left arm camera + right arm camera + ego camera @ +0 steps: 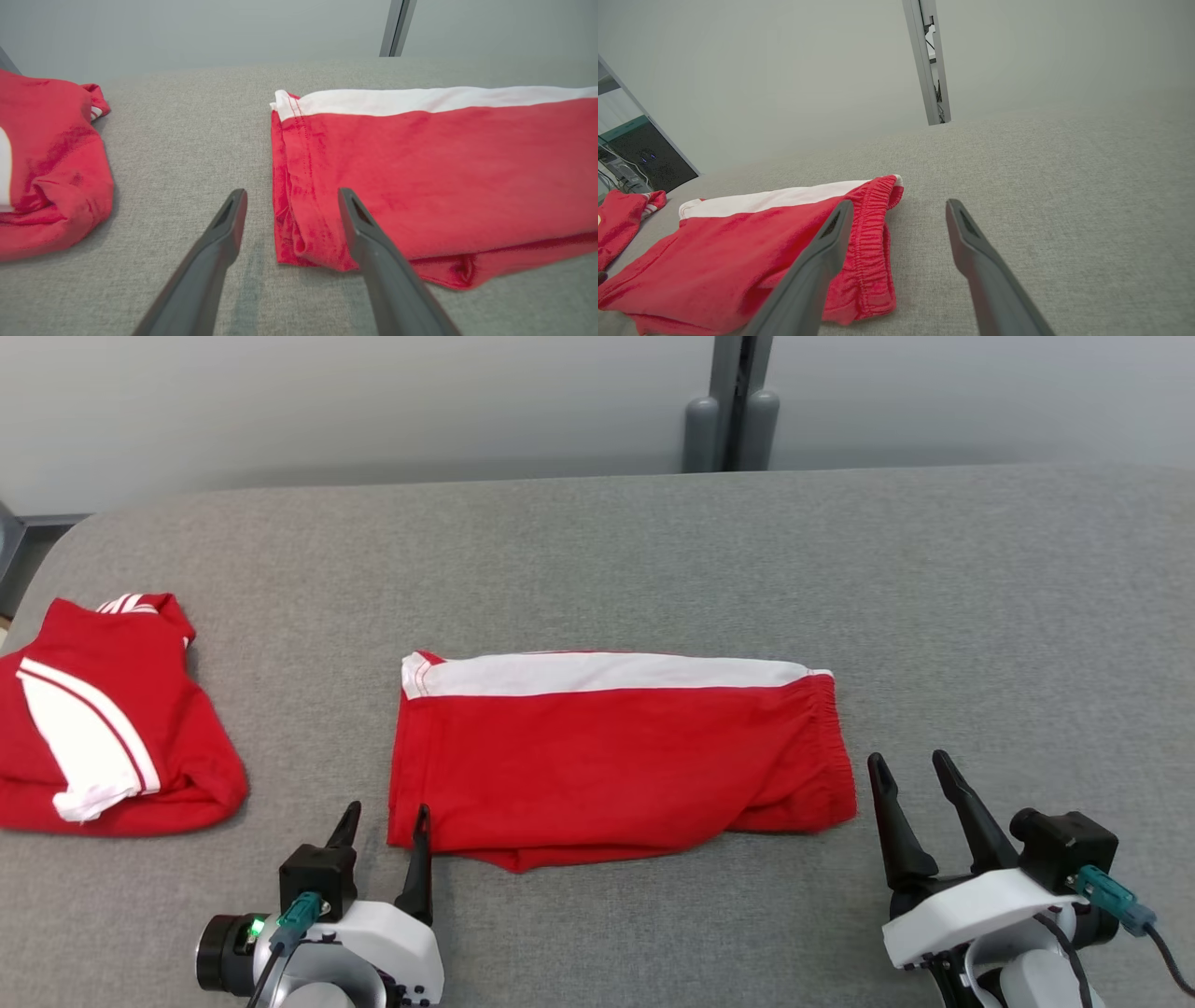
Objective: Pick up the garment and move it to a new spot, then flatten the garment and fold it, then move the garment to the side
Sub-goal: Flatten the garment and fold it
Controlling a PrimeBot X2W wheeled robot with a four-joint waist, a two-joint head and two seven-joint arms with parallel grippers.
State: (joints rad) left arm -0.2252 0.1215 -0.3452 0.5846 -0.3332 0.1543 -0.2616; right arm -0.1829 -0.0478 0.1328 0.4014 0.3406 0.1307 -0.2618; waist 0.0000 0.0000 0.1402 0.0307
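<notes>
The garment, red shorts with a white side stripe, lies folded in half in the middle of the grey table. My left gripper stands open at its near left corner, one finger over the cloth's edge, nothing gripped. In the left wrist view the left gripper straddles that folded edge. My right gripper is open just right of the elastic waistband, empty. In the right wrist view the right gripper hovers beside the waistband.
A second red garment with white stripes lies folded at the table's left edge. A grey post stands behind the table's far edge. Bare grey cloth stretches to the right and behind the shorts.
</notes>
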